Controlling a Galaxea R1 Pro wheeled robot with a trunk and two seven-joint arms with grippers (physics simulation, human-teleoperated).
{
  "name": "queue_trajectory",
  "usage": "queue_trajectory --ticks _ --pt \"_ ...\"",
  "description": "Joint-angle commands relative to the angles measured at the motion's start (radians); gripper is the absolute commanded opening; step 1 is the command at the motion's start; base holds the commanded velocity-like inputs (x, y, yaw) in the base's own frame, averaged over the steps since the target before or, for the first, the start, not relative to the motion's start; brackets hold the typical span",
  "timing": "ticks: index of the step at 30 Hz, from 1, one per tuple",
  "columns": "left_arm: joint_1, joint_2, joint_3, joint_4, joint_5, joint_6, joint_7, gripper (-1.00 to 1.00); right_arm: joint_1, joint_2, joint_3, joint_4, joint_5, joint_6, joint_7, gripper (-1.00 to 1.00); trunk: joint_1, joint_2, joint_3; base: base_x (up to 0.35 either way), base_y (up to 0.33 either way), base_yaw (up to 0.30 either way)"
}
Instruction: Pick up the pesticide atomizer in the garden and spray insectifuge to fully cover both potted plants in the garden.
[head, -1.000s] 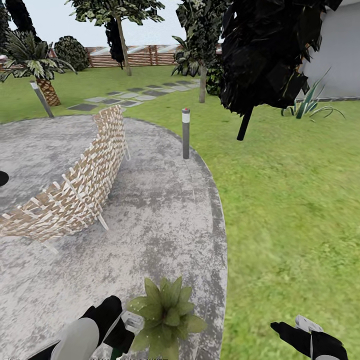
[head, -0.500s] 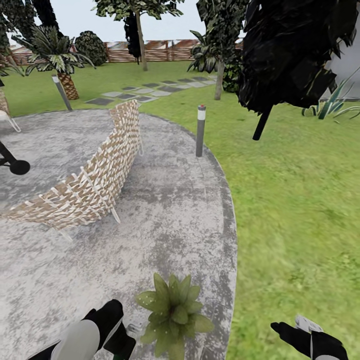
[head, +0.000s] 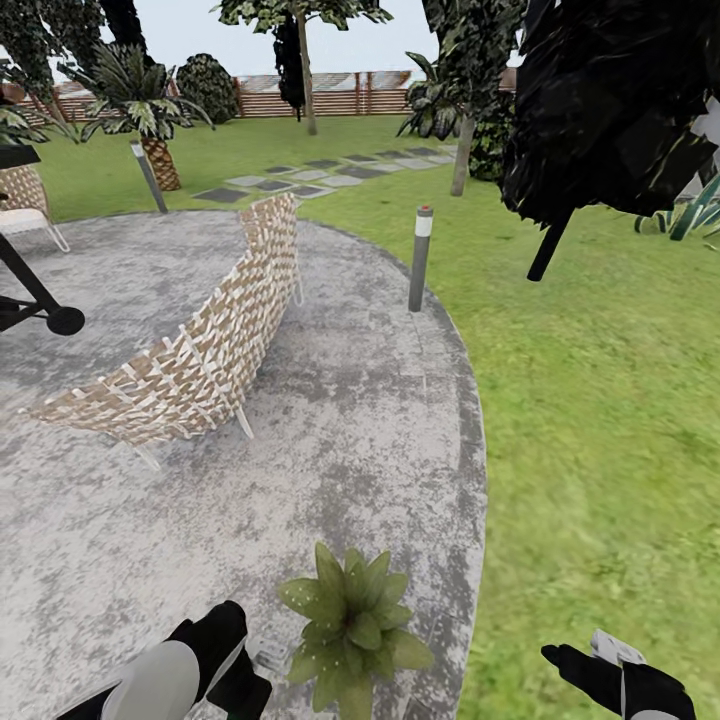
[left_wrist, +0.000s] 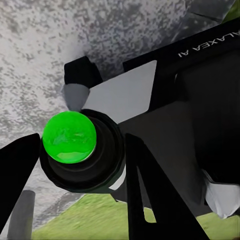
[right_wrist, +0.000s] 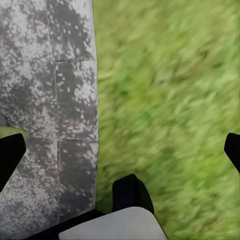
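Observation:
One potted plant (head: 352, 625), a rosette of pointed green leaves, stands on the grey stone patio (head: 330, 430) near its grass edge, close in front of me. My left gripper (head: 238, 672) is just left of it, shut on the pesticide atomizer (head: 268, 657), of which a grey nozzle bit peeks out. In the left wrist view the atomizer's round bright-green end (left_wrist: 69, 137) sits in a dark body between the black fingers (left_wrist: 142, 185). My right gripper (head: 600, 665) hangs open over the lawn; its view has stone and grass between the spread fingertips (right_wrist: 10, 152).
A woven wicker chair (head: 190, 350) stands on the patio ahead left, a black stand (head: 40, 300) and another chair (head: 25, 200) farther left. A grey bollard lamp (head: 421, 258) marks the patio's edge. Lawn (head: 600, 400), a dark tree (head: 610, 110), palm (head: 150, 120) and fence (head: 340, 100) lie beyond.
The whole head view has swung left, so the chair, bollard and plant sit farther right in the picture. Both arms keep their places in the view.

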Motion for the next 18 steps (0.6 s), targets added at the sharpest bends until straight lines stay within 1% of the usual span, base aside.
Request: queue_trajectory --ticks 1,5,8,11,14,15,18 --pt "0.000 0.000 0.005 -0.002 -0.011 0.004 -0.008 -1.00 -0.002 0.000 -0.006 -0.002 0.008 0.001 0.008 1.00 0.000 0.000 -0.001 0.000 0.000 0.010" --pt "0.000 0.001 0.005 -0.001 -0.011 0.004 -0.008 -1.00 -0.002 0.000 -0.006 -0.002 0.008 0.001 0.008 1.00 0.000 0.000 -0.002 0.080 -0.107 0.035" --pt "0.000 0.001 0.005 -0.001 -0.011 0.004 -0.008 -1.00 -0.002 0.000 -0.005 -0.002 0.008 0.001 0.008 1.00 0.000 0.000 -0.005 0.115 -0.239 0.159" --pt "0.000 0.002 0.005 -0.001 -0.011 0.004 -0.008 -1.00 -0.002 0.000 -0.005 -0.002 0.009 0.001 0.008 1.00 0.000 0.000 -0.009 0.031 -0.087 0.176" --pt "0.000 0.015 0.004 -0.001 -0.011 0.004 -0.008 -1.00 -0.002 0.000 -0.005 -0.002 0.009 0.001 0.008 1.00 0.000 0.000 -0.013 0.005 -0.014 0.178" --pt "0.000 0.026 0.004 -0.001 -0.011 0.004 -0.008 -1.00 -0.002 0.000 -0.005 -0.002 0.009 0.001 0.008 1.00 0.000 0.000 -0.013 0.001 -0.003 0.087" --pt "0.000 0.040 0.004 -0.001 -0.011 0.004 -0.008 -1.00 -0.002 0.000 -0.005 -0.002 0.009 0.001 0.008 1.00 0.000 0.000 -0.014 0.000 -0.001 0.036"
